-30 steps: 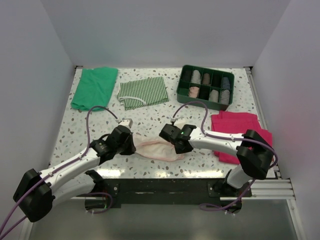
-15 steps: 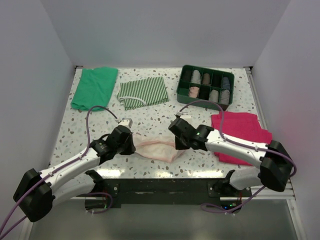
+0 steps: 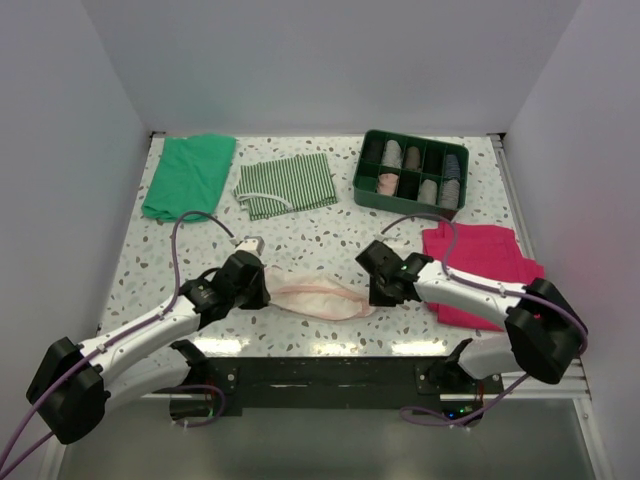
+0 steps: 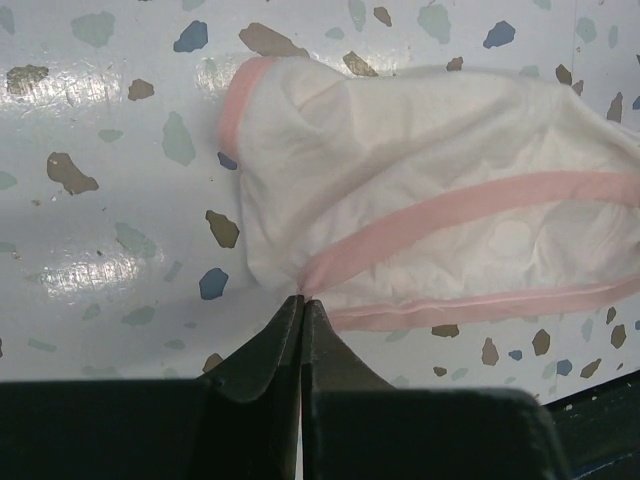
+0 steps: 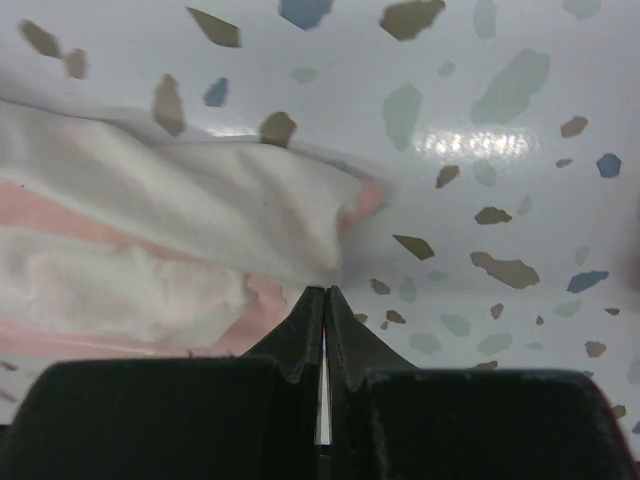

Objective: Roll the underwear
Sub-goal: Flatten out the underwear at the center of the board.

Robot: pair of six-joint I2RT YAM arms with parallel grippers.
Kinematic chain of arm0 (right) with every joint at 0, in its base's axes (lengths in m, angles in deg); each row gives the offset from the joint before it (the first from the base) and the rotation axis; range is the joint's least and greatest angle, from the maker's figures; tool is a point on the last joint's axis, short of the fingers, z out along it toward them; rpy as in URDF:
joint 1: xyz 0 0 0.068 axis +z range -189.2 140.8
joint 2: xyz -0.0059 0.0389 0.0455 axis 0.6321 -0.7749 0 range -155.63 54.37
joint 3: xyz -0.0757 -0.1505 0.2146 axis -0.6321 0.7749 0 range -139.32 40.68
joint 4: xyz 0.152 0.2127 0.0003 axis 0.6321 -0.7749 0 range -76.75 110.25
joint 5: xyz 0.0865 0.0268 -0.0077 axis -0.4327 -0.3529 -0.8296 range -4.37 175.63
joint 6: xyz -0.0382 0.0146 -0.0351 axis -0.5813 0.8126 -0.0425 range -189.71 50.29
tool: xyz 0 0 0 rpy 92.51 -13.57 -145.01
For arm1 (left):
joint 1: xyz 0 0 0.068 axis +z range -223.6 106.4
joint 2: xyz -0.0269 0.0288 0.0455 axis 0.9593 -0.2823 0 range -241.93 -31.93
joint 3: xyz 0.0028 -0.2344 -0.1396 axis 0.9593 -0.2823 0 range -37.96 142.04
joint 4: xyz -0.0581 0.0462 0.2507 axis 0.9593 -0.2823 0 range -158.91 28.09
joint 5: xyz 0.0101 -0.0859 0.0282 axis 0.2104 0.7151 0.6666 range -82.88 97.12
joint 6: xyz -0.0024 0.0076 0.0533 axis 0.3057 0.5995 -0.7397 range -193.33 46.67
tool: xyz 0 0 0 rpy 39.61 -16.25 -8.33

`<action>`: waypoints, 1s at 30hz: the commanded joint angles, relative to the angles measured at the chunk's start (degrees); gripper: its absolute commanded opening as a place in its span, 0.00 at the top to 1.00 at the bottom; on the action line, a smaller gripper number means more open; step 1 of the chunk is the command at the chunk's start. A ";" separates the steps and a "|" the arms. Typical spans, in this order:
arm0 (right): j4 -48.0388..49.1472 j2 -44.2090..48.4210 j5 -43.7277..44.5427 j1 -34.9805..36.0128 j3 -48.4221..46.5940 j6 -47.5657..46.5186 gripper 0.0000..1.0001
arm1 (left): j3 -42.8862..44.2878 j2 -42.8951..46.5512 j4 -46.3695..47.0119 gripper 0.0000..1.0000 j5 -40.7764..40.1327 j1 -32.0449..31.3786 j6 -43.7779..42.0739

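The underwear (image 3: 318,297), pale pink with darker pink edging, lies stretched out flat near the table's front edge, between the two grippers. My left gripper (image 3: 262,290) is shut on its left end. In the left wrist view the shut tips (image 4: 302,298) pinch a pink band of the underwear (image 4: 420,210). My right gripper (image 3: 376,297) is shut on the right end. In the right wrist view the shut tips (image 5: 324,291) meet the edge of the underwear (image 5: 180,240), which spreads to the left.
A green compartment tray (image 3: 404,206) holding several rolled garments stands at the back right. A bright magenta cloth (image 3: 485,258) lies right of the right gripper. A green-and-white striped cloth (image 3: 287,184) and a plain green cloth (image 3: 187,175) lie at the back left.
My right gripper has moved to the right with the underwear's right end, drawing the garment out longer and flatter. The left gripper has stayed in place.
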 commanded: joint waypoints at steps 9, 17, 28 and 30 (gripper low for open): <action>-7.90 2.07 7.75 1.20 -5.94 -2.17 0.73 | -0.32 0.26 1.73 0.95 -0.45 -0.16 -0.09; -9.40 0.42 5.90 7.09 -11.58 -2.44 0.71 | 0.29 0.35 3.05 0.95 1.57 -0.24 -1.49; -11.86 -10.48 10.11 10.17 -13.52 0.89 0.77 | -0.59 1.23 3.49 0.95 3.42 -0.16 -1.84; -12.47 -11.01 10.82 10.17 -13.25 0.99 0.76 | -0.50 1.14 3.67 0.95 3.51 -0.24 -1.84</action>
